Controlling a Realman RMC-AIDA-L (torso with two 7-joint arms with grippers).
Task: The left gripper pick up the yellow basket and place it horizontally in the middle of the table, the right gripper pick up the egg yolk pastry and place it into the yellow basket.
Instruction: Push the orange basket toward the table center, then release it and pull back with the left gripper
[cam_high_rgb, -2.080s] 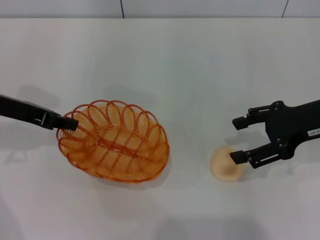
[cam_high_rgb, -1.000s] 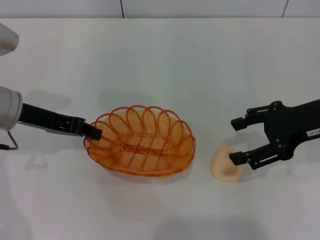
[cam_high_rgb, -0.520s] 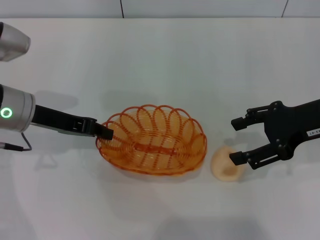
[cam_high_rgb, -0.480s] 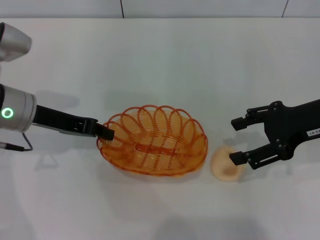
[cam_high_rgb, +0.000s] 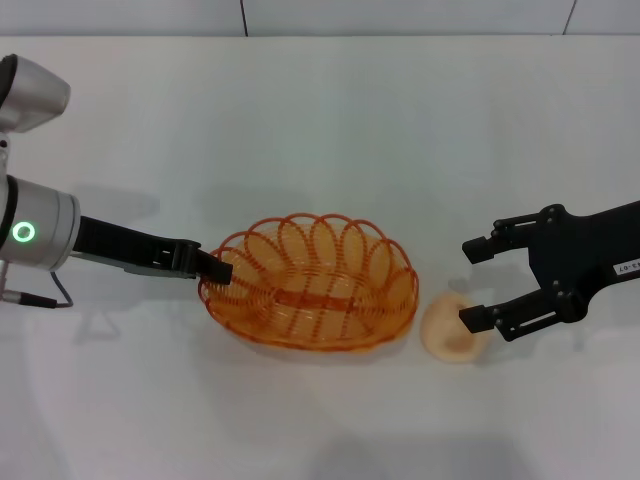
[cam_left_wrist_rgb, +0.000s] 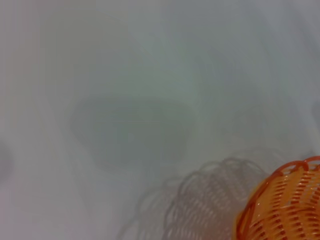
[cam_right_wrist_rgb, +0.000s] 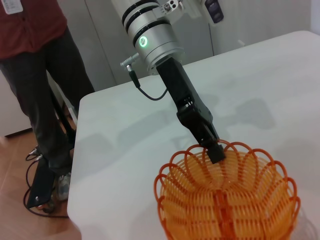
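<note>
I have the left gripper (cam_high_rgb: 214, 268) clamped on the near end of the basket (cam_high_rgb: 310, 281) rim. I should set it down level before letting go, stopping short of the pastry (cam_high_rgb: 452, 327) just beyond its far end. The right gripper (cam_high_rgb: 480, 281) waits spread over that pastry. Since earlier, the basket has travelled toward the table (cam_high_rgb: 330, 120) middle.

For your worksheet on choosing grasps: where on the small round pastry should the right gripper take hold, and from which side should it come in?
Grip the pastry across its widest part, low on the dome, coming from above. It lies flat on the table, so nothing can get beneath it, and the basket sits close on its left. The right gripper is open beside and above it; the left gripper pinches the basket rim.
</note>
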